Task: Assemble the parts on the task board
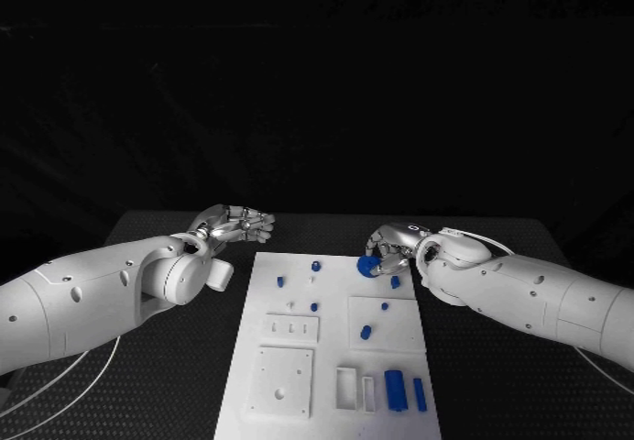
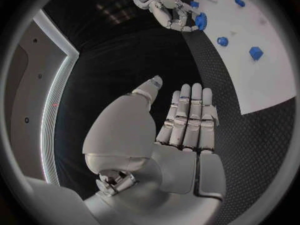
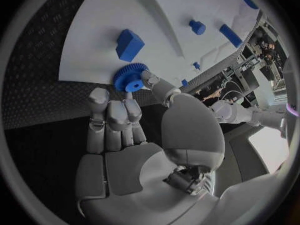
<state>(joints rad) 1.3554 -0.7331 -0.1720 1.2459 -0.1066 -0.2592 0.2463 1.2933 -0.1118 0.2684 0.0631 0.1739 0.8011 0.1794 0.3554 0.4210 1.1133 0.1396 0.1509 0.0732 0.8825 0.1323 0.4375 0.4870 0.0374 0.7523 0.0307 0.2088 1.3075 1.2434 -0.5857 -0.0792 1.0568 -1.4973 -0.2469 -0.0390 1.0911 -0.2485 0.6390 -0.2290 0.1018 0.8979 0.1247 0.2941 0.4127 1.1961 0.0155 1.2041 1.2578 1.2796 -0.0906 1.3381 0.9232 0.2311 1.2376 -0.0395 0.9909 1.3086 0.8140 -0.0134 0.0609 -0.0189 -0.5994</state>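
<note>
The white task board [image 1: 265, 312] lies in the middle of the black table. My right hand [image 1: 397, 246] is low at the board's far right corner, with a blue gear [image 1: 368, 266] between thumb and fingers, not yet gripped. In the right wrist view the gear [image 3: 130, 77] sits at the fingertips of that hand [image 3: 125, 135], over the board's edge [image 3: 94, 50]. My left hand [image 1: 235, 223] hangs beyond the board's far left corner and holds nothing. In the left wrist view its fingers [image 2: 187, 115] lie straight, side by side.
Small blue pegs [image 1: 317, 266] [image 1: 281, 280] [image 1: 366, 332] stand on the board's far half. Two long blue blocks [image 1: 395, 389] lie near its front right corner beside white raised plates [image 1: 283, 379]. A blue block [image 3: 129, 44] lies close to the gear.
</note>
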